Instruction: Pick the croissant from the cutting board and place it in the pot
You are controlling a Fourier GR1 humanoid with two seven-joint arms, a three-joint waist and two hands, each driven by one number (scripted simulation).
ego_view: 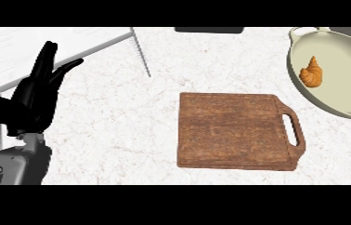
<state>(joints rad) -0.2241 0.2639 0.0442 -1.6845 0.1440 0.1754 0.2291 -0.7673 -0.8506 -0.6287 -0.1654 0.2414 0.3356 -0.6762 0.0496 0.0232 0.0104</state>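
Observation:
The orange-brown croissant (312, 73) lies inside the pale green pot (334, 98) at the right edge of the head view. The wooden cutting board (233, 131) with a handle slot on its right side sits bare in the middle of the counter, left of the pot. My left hand (37, 96) stands at the far left with its fingers straight and pointing up, holding nothing, far from both board and pot. My right hand does not show.
A white marble counter runs under everything. A light raised panel with a thin metal edge (140, 52) fills the upper left. A dark object (209, 29) sits at the top edge.

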